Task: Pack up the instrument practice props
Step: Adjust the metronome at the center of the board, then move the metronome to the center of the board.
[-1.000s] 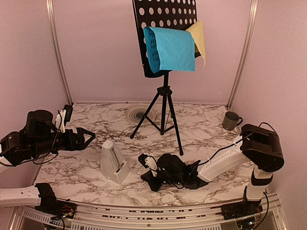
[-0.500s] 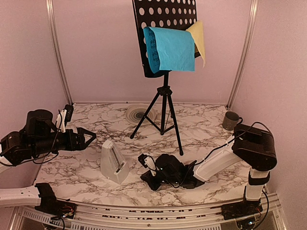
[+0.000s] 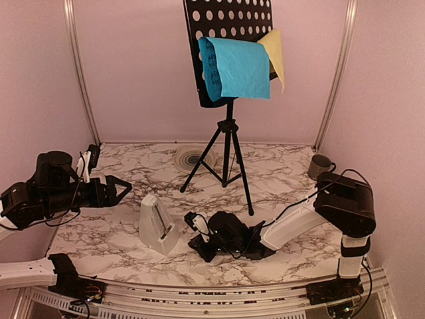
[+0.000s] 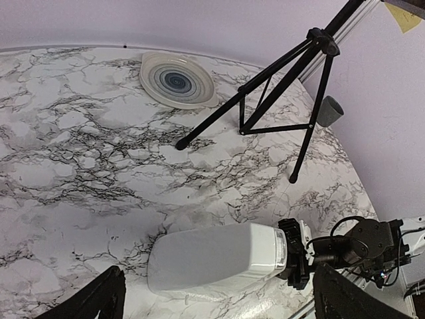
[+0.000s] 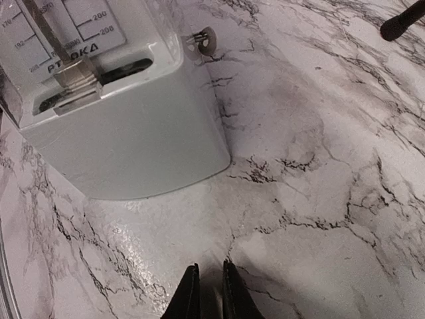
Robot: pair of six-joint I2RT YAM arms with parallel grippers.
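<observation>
Small white pyramid metronome (image 5: 126,133) stands near the tabletop's (image 3: 285,193) front edge; my right gripper (image 5: 210,292) lies low beside it, jaws a narrow slit, empty. I'd widen past its base, then close on the flat sides. Left gripper (image 3: 127,189) is wide open and idle.

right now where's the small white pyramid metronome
Top view: the metronome stands near the front, left of centre, between the left gripper and the right gripper.

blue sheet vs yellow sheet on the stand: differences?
The blue sheet lies in front, almost wholly visible; the yellow sheet sits behind it, only a strip showing at the right. The blue sheet's left edge curls over; the yellow sheet's left edge is hidden. Both hang on the music stand.
</observation>
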